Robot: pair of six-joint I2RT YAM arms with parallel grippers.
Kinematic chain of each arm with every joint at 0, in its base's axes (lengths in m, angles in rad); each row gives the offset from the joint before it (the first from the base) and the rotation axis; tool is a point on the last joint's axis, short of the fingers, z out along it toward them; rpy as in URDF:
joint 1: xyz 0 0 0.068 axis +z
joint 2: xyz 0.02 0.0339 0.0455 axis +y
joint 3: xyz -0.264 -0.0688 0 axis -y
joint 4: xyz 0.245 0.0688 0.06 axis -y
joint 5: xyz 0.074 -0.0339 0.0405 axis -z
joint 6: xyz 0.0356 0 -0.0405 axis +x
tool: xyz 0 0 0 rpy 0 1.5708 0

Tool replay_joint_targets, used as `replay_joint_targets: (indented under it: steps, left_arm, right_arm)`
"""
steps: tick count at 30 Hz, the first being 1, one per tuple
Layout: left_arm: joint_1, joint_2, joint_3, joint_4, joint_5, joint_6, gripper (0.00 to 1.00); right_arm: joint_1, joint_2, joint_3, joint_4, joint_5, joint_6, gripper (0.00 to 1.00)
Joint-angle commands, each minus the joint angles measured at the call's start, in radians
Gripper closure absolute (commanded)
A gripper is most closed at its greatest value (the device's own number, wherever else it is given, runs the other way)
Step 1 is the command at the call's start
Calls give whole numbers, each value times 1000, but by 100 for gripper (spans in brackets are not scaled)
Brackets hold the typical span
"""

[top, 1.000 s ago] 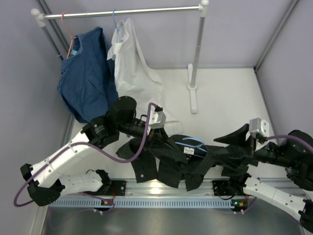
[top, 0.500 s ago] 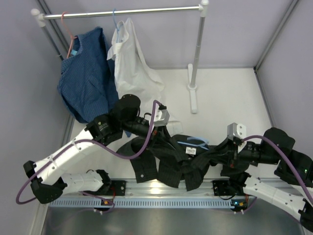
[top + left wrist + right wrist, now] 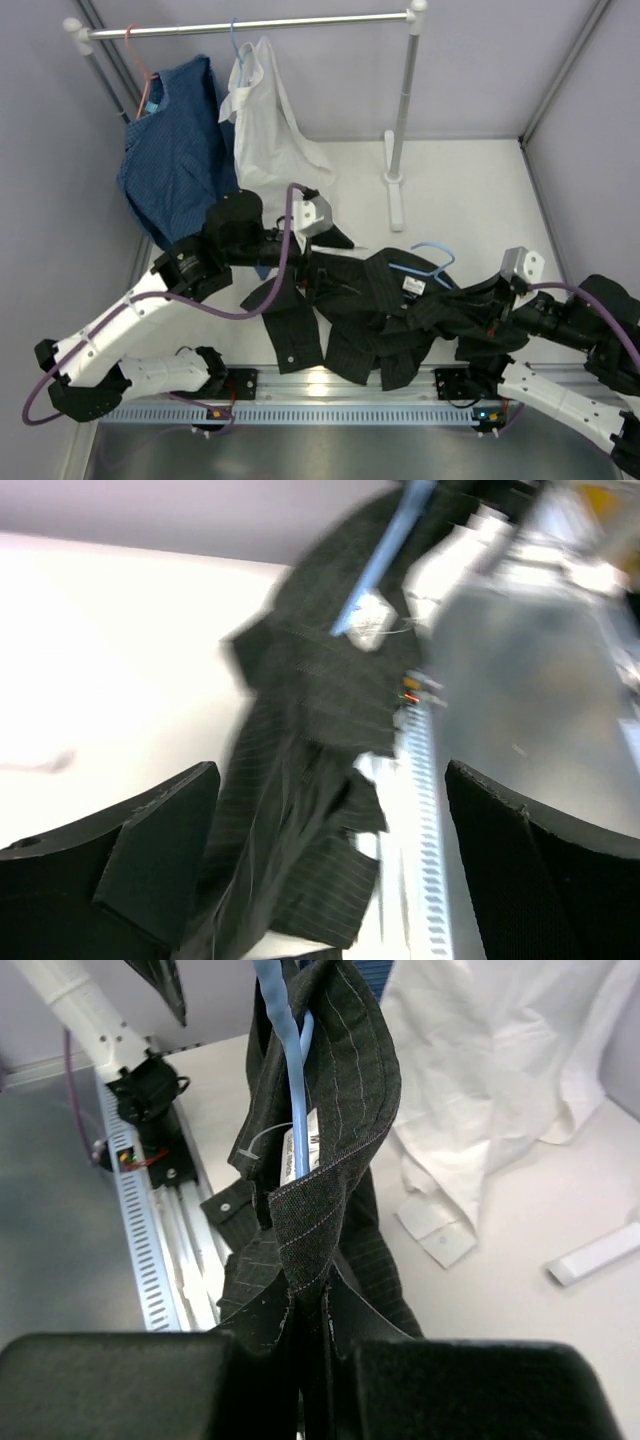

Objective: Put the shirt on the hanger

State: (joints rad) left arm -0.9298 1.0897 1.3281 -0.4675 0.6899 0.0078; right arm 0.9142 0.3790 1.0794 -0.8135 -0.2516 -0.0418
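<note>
Shirt: black pinstriped button-up shirt [image 3: 350,320] is heaped between the pincers.
Hanger: thin light-blue wire hanger [image 3: 297,1100] is seen just beyond the right pincer [image 3: 318,1345], its frame mostly buried in cloth.
Pincers: right pincer is clamped on a shirt fold; left pincer [image 3: 330,800] is spread, nothing held.

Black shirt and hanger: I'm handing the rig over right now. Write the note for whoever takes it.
Left gripper: open, empty, over the left end of the shirt.
Right gripper: shut on a fold of the shirt.
Hanger: hook sticks out of the cloth on the far side; the wire runs in at the collar.
Done: hanger partly inside the shirt.
Left: seat both shoulders on the wire. How far it reaches inside is hidden.
</note>
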Motion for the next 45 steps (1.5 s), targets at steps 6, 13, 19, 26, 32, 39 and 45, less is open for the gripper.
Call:
replay_joint_targets:
  steps: [6,13,19,26,32,39,45]
  left_arm:
    - [3,-201,125,5,-1019,-190,2]
    - [3,-318,80,-232,-1279,-212,2]
    - [5,-473,-168,-257,-1408,-195,2]
    - [3,-577,-394,-121,-1417,-233,2]
    - [86,-628,-503,-71,-1343,-255,2]
    - [147,-643,-537,-69,-1307,-258,2]
    - [167,-657,-547,-69,-1308,-256,2]
  right_arm:
    - [9,80,256,-214,470,71,100]
    - [9,267,462,-322,811,189,100]
    - [-4,624,701,-309,1106,180,100]
    - [-147,972,1089,-213,883,143,100]
    - [-158,1067,1139,-55,873,230,100]
    - [-173,1147,1075,176,816,309,100]
    - [-156,1279,1152,271,787,375,100]
